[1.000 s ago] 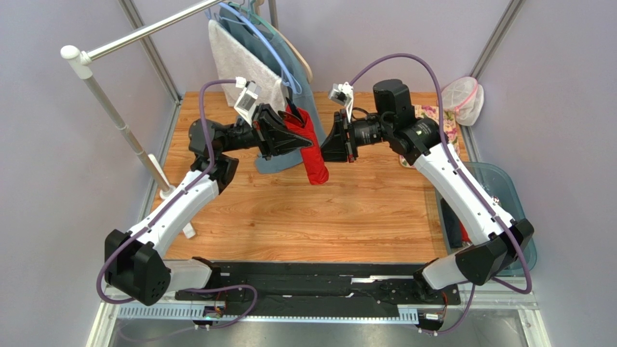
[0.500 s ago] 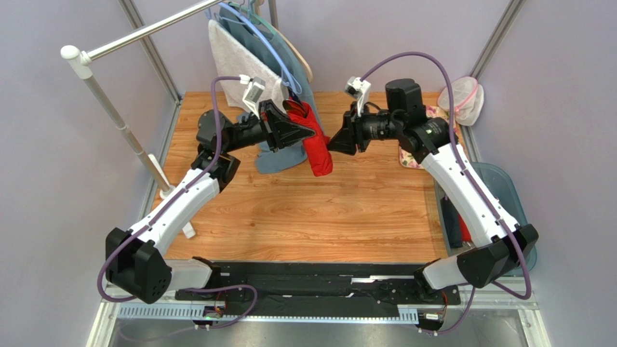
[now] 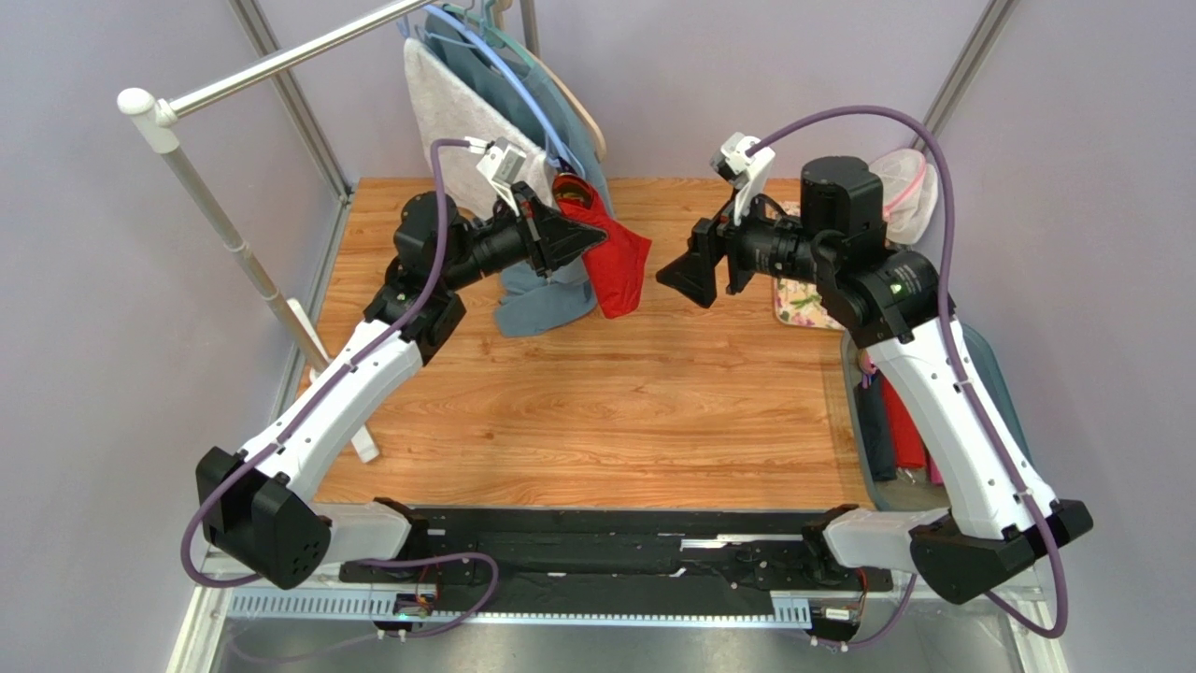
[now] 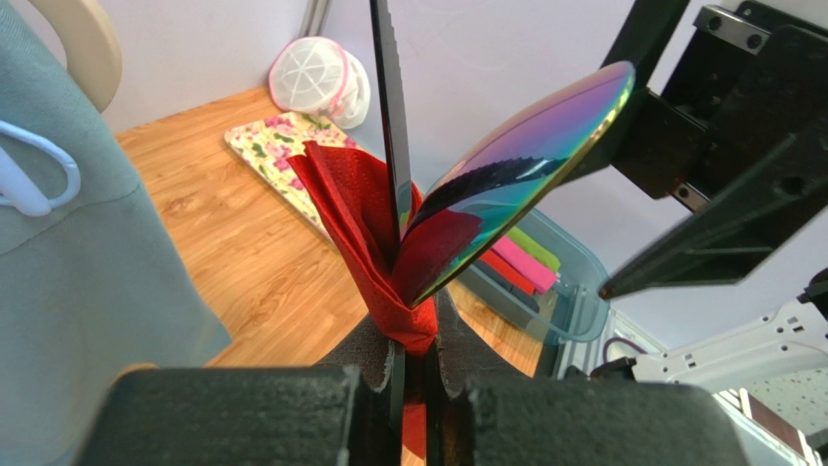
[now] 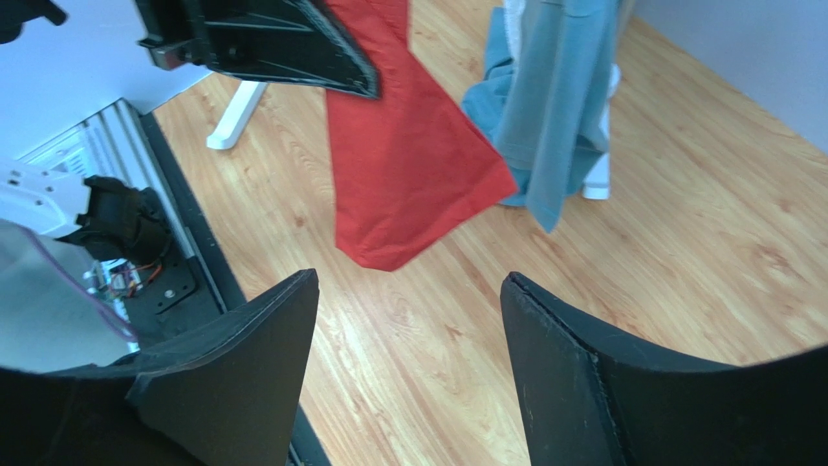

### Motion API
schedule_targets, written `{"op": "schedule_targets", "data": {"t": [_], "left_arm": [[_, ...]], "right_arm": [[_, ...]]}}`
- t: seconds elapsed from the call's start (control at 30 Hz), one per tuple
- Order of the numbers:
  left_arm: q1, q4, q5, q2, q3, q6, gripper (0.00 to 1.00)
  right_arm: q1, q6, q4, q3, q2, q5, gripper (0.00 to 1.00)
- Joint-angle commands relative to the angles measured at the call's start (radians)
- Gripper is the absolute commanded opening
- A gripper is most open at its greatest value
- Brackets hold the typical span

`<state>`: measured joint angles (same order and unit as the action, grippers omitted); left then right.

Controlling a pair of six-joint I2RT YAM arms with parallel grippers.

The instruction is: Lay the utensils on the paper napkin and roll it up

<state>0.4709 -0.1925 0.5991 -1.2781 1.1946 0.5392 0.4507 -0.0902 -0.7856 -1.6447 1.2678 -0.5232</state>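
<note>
My left gripper (image 3: 583, 236) hangs high over the back of the table, shut on a bunched part of the red paper napkin (image 3: 615, 267). The napkin's loose end droops below it as a flat sheet (image 5: 408, 165). In the left wrist view the napkin (image 4: 364, 223) is pinched at my left gripper (image 4: 418, 335), and two utensils stick out of the wrap: a dark knife (image 4: 392, 107) and an iridescent spoon (image 4: 525, 165). My right gripper (image 3: 674, 278) stands open and empty a short way to the right of the napkin; its wrist view shows bare wood at my right gripper (image 5: 408, 282).
A clothes rack (image 3: 211, 211) with hanging grey and blue cloths (image 3: 541, 302) stands at the back left, just behind the napkin. A floral cloth (image 3: 803, 302) and a mesh bag (image 3: 899, 189) lie at the back right. A teal bin (image 4: 573, 311) holds pink and green rolls.
My right gripper has opened, let go of the napkin and drawn back to the right. The left gripper has stayed shut, and the napkin's free end has spread out.
</note>
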Motion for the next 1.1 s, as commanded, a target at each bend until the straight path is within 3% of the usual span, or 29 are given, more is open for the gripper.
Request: {"op": "schedule_targets", "data": {"t": [0.0, 0.13, 0.37, 0.8, 1.07], "left_arm": [[0.012, -0.005, -0.018, 0.013, 0.054, -0.009, 0.00], [0.017, -0.042, -0.001, 0.026, 0.030, 0.031, 0.00], [0.018, -0.125, 0.039, 0.043, 0.002, 0.088, 0.00], [0.015, -0.458, 0.149, 0.034, -0.061, 0.245, 0.00], [0.014, -0.482, 0.177, 0.029, -0.061, 0.258, 0.00]], "right_arm": [[0.043, 0.059, 0.068, -0.012, 0.033, -0.029, 0.74], [0.068, 0.084, 0.120, -0.014, 0.077, -0.089, 0.79], [0.123, 0.112, 0.201, 0.014, 0.117, -0.149, 0.78], [0.131, 0.165, 0.261, 0.062, 0.119, -0.270, 0.59], [0.089, 0.178, 0.252, 0.059, 0.102, -0.247, 0.66]]}}
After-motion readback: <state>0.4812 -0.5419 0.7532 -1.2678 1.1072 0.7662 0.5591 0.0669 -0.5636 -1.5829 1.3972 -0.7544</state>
